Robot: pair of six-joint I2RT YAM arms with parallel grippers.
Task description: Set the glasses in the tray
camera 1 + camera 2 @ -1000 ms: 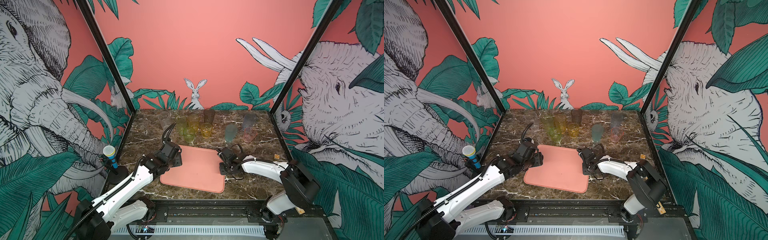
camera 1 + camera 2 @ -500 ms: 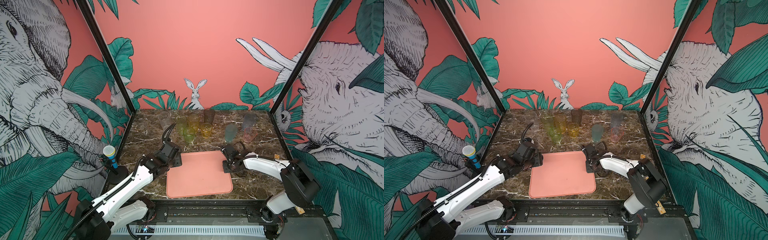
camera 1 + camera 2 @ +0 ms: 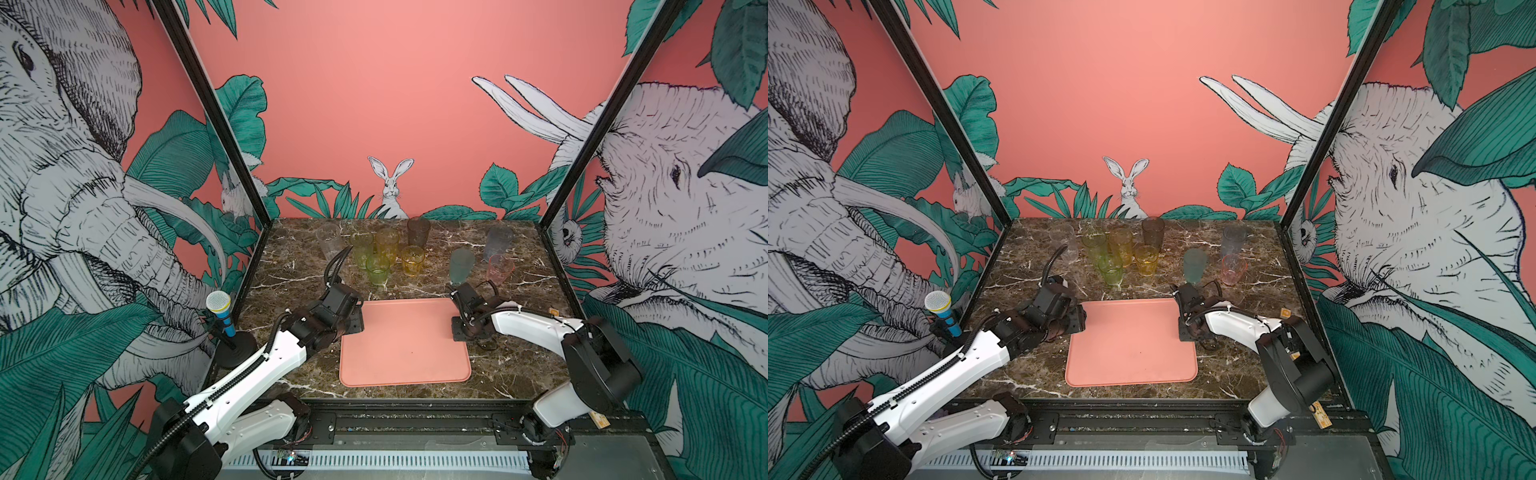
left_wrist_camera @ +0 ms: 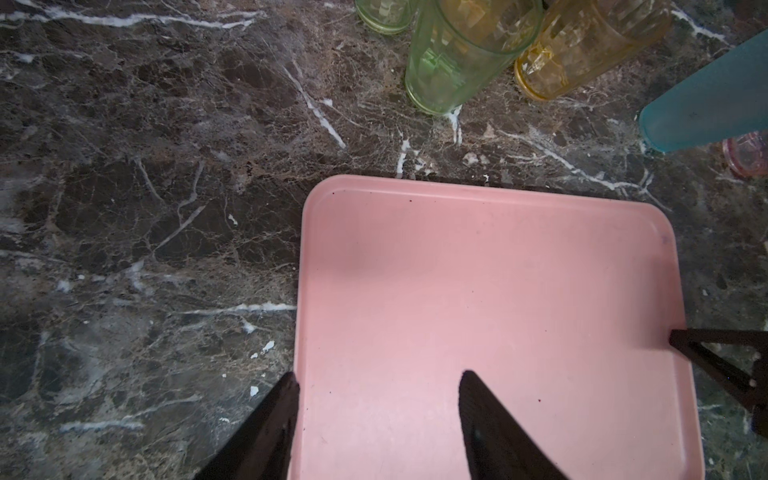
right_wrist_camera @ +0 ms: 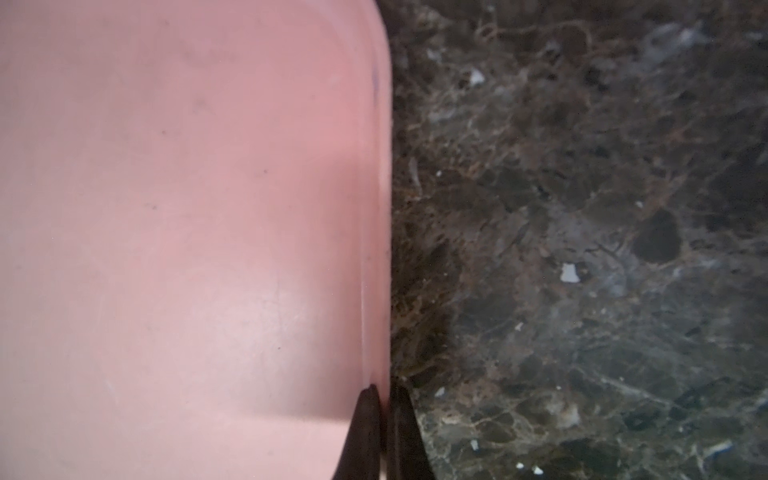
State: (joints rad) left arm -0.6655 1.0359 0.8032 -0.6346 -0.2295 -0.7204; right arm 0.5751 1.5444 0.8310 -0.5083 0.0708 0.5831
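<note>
Right, the tray (image 3: 405,345) lay flat on the marble surface (image 3: 519,361), front centre, with nothing in it. The right gripper (image 5: 384,392) was clenched on the tray's right rim, one finger inside the rim and one outside. The left gripper (image 4: 380,376) was released, holding nothing, its jaws apart astride the tray's left edge, one finger over the surface and one over the tray. The glasses (image 3: 377,269) all stood upright on the surface behind the tray, toward the back wall.
</note>
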